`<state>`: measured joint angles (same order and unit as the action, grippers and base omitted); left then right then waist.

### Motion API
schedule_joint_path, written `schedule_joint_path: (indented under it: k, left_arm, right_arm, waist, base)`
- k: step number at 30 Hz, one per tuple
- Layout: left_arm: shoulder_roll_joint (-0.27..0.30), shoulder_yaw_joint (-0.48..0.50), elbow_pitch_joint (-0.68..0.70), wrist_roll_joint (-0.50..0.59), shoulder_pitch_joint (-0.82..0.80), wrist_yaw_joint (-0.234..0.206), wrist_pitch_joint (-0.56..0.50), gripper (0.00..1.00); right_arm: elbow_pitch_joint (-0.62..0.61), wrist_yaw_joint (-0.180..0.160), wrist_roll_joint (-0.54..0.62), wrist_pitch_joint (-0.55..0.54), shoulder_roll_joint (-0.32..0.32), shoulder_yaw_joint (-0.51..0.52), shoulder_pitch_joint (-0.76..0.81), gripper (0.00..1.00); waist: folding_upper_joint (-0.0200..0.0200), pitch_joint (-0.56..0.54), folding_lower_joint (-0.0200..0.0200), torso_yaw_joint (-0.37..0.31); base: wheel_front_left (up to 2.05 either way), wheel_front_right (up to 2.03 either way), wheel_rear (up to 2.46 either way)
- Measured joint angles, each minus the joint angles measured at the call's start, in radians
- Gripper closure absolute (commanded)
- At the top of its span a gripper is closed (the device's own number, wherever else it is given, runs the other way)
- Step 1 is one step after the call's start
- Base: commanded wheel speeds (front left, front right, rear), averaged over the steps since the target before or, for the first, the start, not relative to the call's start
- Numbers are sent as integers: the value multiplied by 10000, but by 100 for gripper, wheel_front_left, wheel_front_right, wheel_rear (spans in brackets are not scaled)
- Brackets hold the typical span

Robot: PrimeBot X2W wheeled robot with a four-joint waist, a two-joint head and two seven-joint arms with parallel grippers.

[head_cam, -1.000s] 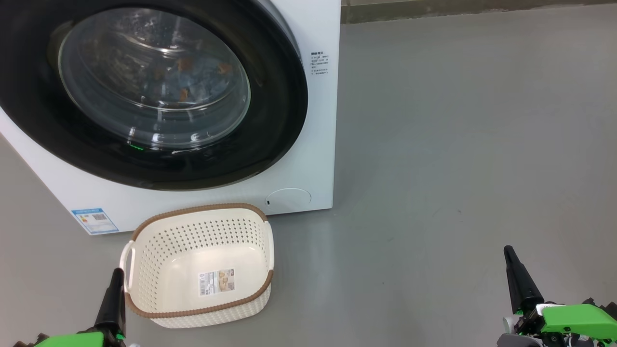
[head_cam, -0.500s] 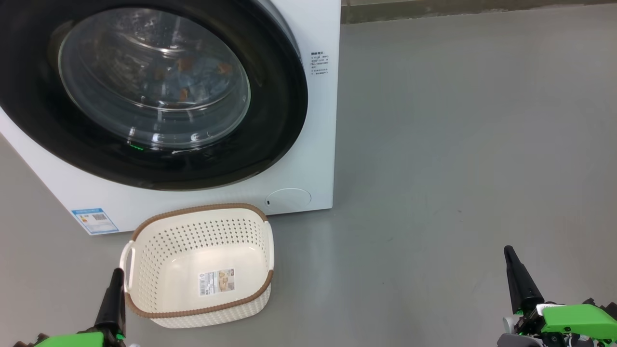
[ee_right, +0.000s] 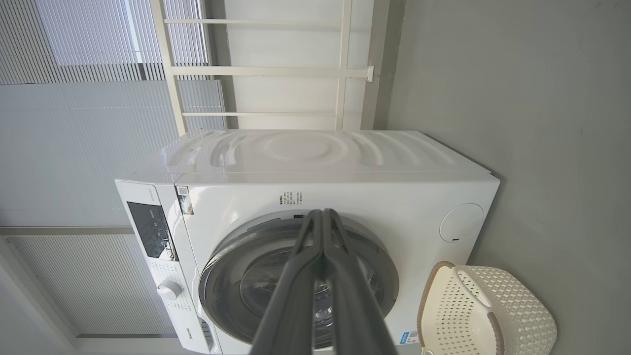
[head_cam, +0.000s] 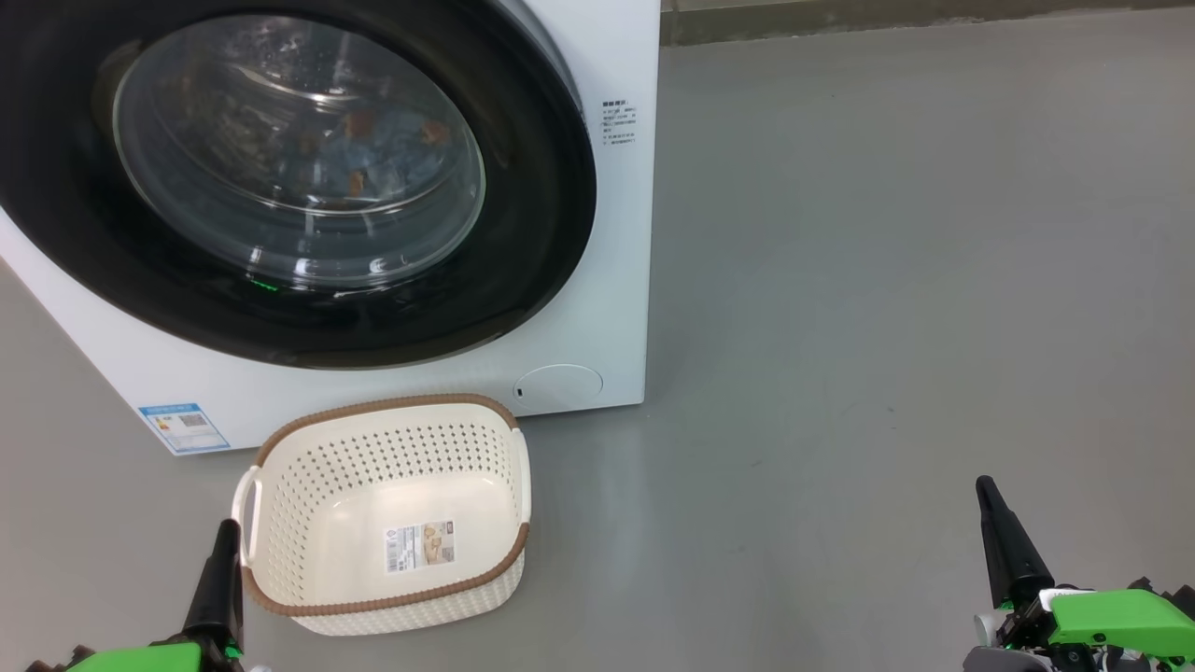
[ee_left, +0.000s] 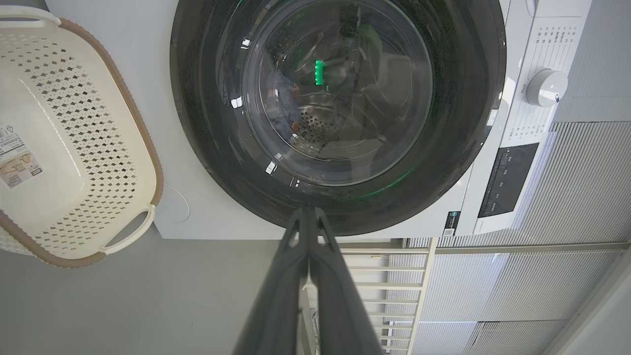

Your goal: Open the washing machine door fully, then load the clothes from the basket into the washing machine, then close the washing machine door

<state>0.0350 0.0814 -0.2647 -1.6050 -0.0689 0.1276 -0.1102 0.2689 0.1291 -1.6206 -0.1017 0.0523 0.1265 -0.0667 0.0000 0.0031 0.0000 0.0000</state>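
Note:
The washing machine [head_cam: 611, 280] stands at the upper left with the washing machine door [head_cam: 537, 205] shut flat against its front. Blue clothes [head_cam: 373, 154] with orange-brown prints lie in the drum, seen through the glass. On the floor before the machine sits the basket [head_cam: 383, 407], with nothing in it but its bottom label. My left gripper [head_cam: 227, 530] is shut, low at the basket's left side and apart from it. My right gripper [head_cam: 986, 487] is shut too, far to the right over bare floor. The wrist views show the door [ee_left: 458, 123], the basket [ee_right: 512, 305] and both shut grippers [ee_left: 308, 213] [ee_right: 323, 214].
Grey floor [head_cam: 887, 280] stretches wide to the right of the machine. A wall base [head_cam: 887, 19] runs along the top right. A white railing [ee_right: 266, 71] and ribbed panels [ee_left: 567, 197] stand behind the machine. Its knob [ee_left: 546, 88] and dark control panel [ee_left: 508, 180] sit beside the door.

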Motion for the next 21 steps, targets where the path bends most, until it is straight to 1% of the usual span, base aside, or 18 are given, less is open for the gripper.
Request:
schedule_joint_path:
  k: [21]
  left_arm:
    - [-2,2,0,0,0,0,0,100]
  right_arm:
    - [0,0,0,-23,-12,35,0,100]
  waist:
    - [0,0,0,0]
  base:
    - [0,0,0]
